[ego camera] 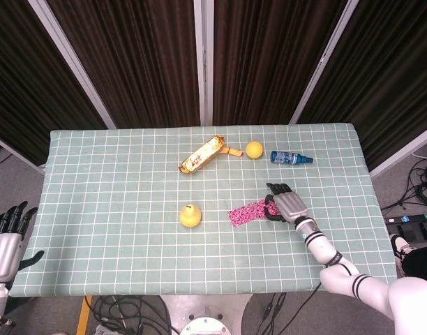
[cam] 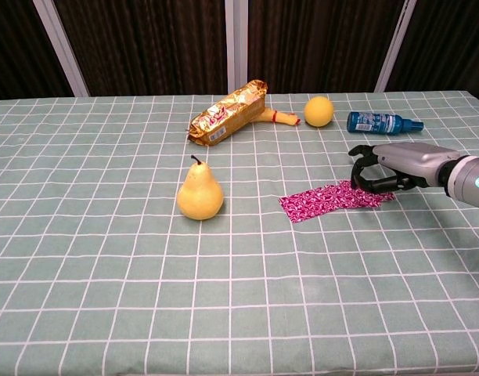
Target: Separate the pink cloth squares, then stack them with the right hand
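Note:
Two pink patterned cloth squares lie side by side in the middle right of the table, with their near edges touching. The left square point(cam: 308, 204) lies flat and free. The right square point(cam: 351, 193) has its right end under my right hand point(cam: 388, 167) point(ego camera: 287, 204). That hand's fingers point(cam: 363, 182) curl down onto the cloth, and whether they pinch it is hidden. In the head view the squares point(ego camera: 246, 211) read as one pink strip. My left hand point(ego camera: 5, 236) hangs off the table's left front corner with its fingers spread and nothing in it.
A yellow pear point(cam: 199, 193) stands left of the cloths. At the back lie a gold snack packet point(cam: 228, 112), an orange point(cam: 318, 110) and a blue bottle point(cam: 383, 122) on its side. The green checked tablecloth point(cam: 224, 298) covers the table.

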